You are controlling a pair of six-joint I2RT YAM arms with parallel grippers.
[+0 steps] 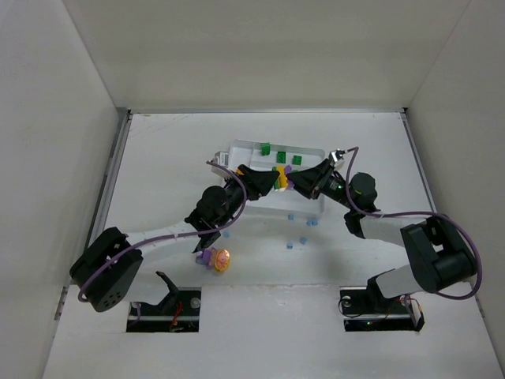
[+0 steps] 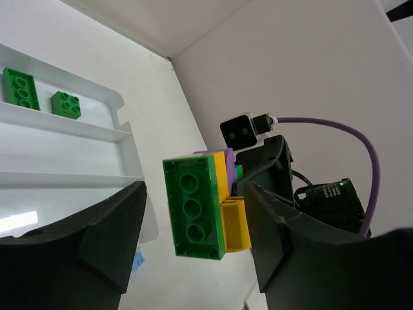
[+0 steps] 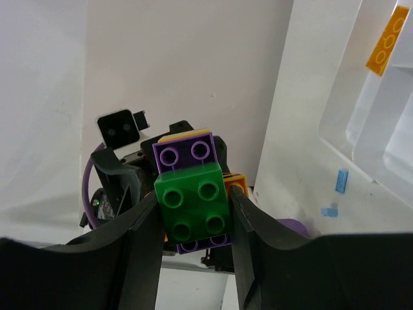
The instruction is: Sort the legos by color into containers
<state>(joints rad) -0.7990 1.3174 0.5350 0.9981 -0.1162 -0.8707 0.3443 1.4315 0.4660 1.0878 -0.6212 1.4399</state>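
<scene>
A stack of green, purple and yellow legos [image 1: 278, 177] hangs over the white tray [image 1: 237, 146], between both grippers. My right gripper [image 3: 193, 213] is shut on it, its fingers pressed against the sides of the square green brick [image 3: 193, 203], with a purple brick [image 3: 184, 154] behind. My left gripper [image 2: 193, 219] is open around the stack's long green brick [image 2: 193, 206]. Its left finger stands well off that brick and its right finger is close beside the yellow one [image 2: 235, 223]. Three green legos [image 1: 282, 155] lie in the tray's far compartment.
Several tiny light blue bricks [image 1: 290, 216] lie scattered on the table in front of the tray. A purple and orange round piece [image 1: 217, 257] sits near the left arm. One orange brick [image 3: 387, 42] lies in a tray compartment. White walls enclose the table.
</scene>
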